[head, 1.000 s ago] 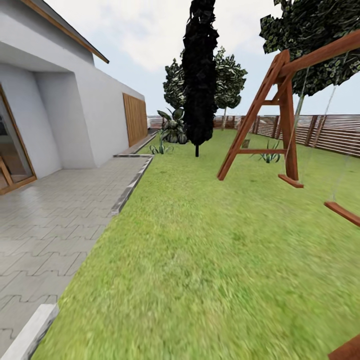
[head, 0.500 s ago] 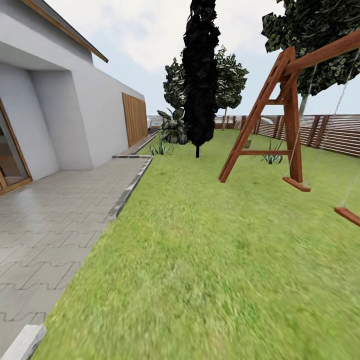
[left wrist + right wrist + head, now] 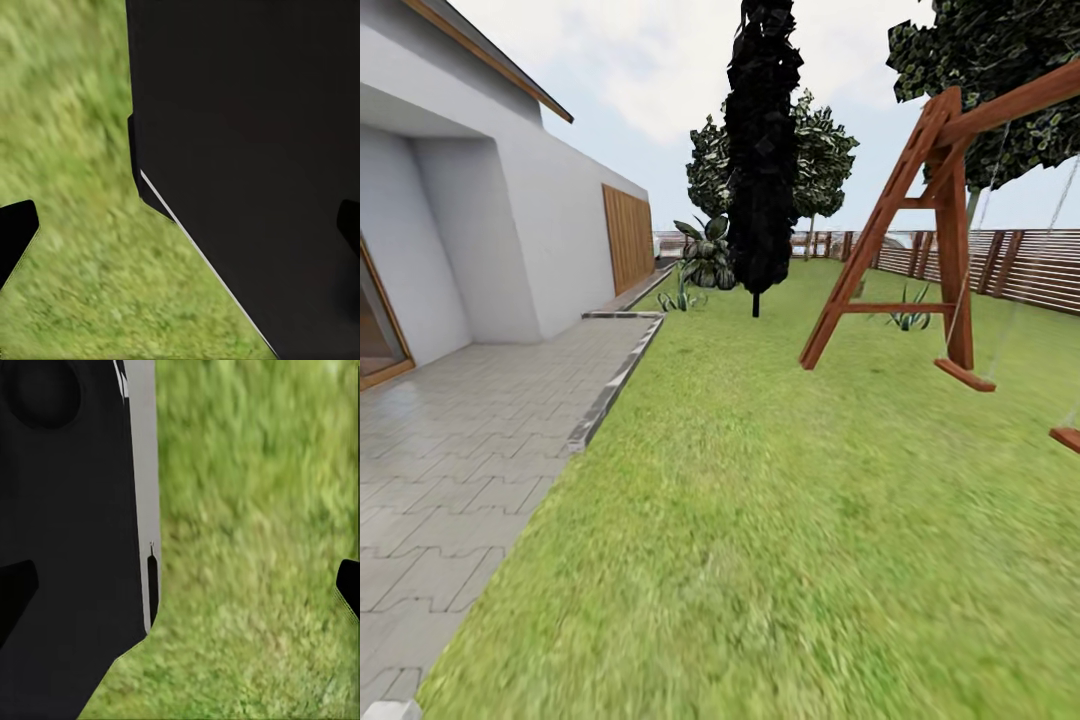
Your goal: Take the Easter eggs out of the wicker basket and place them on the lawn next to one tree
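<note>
While the robot is travelling: the lawn (image 3: pixel 780 520) is filling the lower right of the head frame, the paved terrace (image 3: pixel 450 470) the lower left.
Eggs and basket: I am not seeing them; place unknown.
Handling, as a guess: eggs are looking light, smooth, rounded; gripping across the middle seems best.
Tree: a pale trunk (image 3: pixel 972 205) is standing upper right, behind the swing frame (image 3: pixel 920 230).
Left claw (image 3: pixel 180 232): tips apart, holding nothing.
Right claw (image 3: pixel 180 585): tips apart, holding nothing.
Writing: none readable.

Bright green lawn (image 3: pixel 760 520), flat and blurry-textured, bordered on the left by grey paving. Leafy tree (image 3: pixel 815 160) with a pale trunk far back by the slat fence. Neither eggs nor basket discernible.
</note>
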